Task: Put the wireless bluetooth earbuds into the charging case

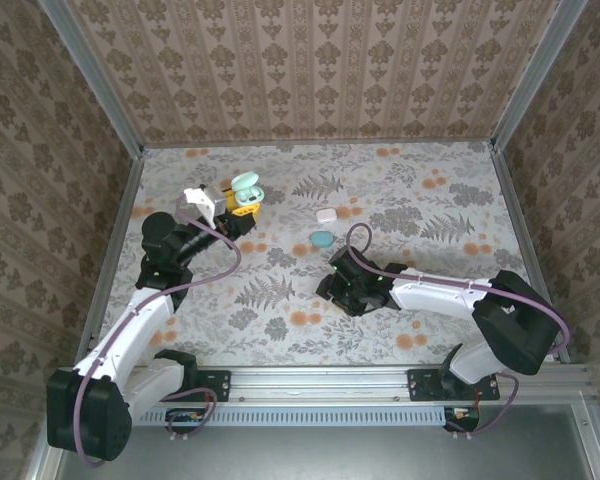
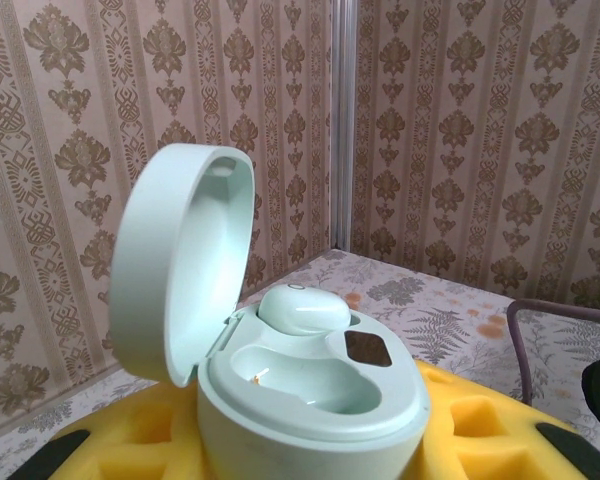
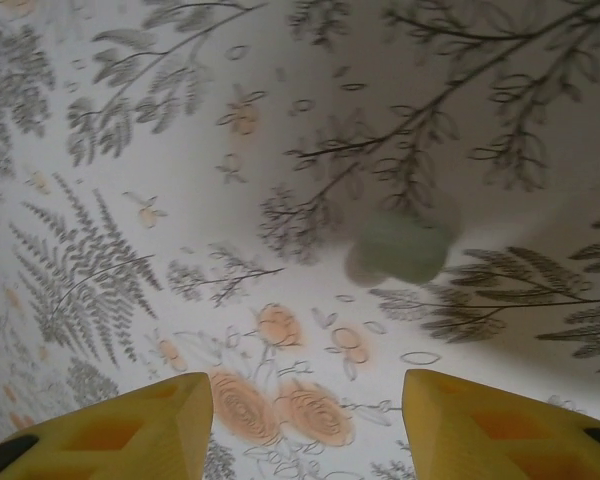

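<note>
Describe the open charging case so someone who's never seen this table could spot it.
Start at the back left of the floral table, where the left gripper reaches. Clamped between its yellow fingers sits the charging case, pale mint. Unlike the whitish pebble and teal pebble lying shut mid-table, its lid stands open, with one earbud seated inside.

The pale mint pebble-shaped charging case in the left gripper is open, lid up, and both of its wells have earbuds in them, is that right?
Not quite. The left gripper holds the pale mint charging case with its lid up, but only one well holds a pale mint earbud. The other well is empty, as the left wrist view shows.
</note>
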Robot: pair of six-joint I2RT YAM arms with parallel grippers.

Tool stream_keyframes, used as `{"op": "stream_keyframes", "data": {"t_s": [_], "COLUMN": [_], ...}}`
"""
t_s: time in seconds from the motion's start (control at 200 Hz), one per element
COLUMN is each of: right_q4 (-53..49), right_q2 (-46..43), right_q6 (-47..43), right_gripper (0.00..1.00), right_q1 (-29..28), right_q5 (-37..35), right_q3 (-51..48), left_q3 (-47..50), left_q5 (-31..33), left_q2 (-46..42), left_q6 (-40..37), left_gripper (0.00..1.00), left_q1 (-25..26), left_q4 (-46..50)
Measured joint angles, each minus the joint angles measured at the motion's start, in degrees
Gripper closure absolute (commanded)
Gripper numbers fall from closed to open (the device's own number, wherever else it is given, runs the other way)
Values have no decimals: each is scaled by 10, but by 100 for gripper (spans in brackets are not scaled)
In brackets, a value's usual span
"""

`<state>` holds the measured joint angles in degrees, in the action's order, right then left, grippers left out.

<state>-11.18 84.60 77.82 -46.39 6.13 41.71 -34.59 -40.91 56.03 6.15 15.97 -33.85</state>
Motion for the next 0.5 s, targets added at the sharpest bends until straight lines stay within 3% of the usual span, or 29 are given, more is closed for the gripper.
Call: {"op": "stream_keyframes", "data": {"t_s": [0.5], "right_q4": [22], "right_q2": [26], "right_q6": [34], "right_gripper": [45], "right_q1": [11], "right_q5": [-30], "right_q3": [-2], "left_q3": [-5], "left_q5": [-2], "left_q2": [15], "left_q6": [0], "left_gripper": [74], "left_q1": [0], "left_q4": [0]}}
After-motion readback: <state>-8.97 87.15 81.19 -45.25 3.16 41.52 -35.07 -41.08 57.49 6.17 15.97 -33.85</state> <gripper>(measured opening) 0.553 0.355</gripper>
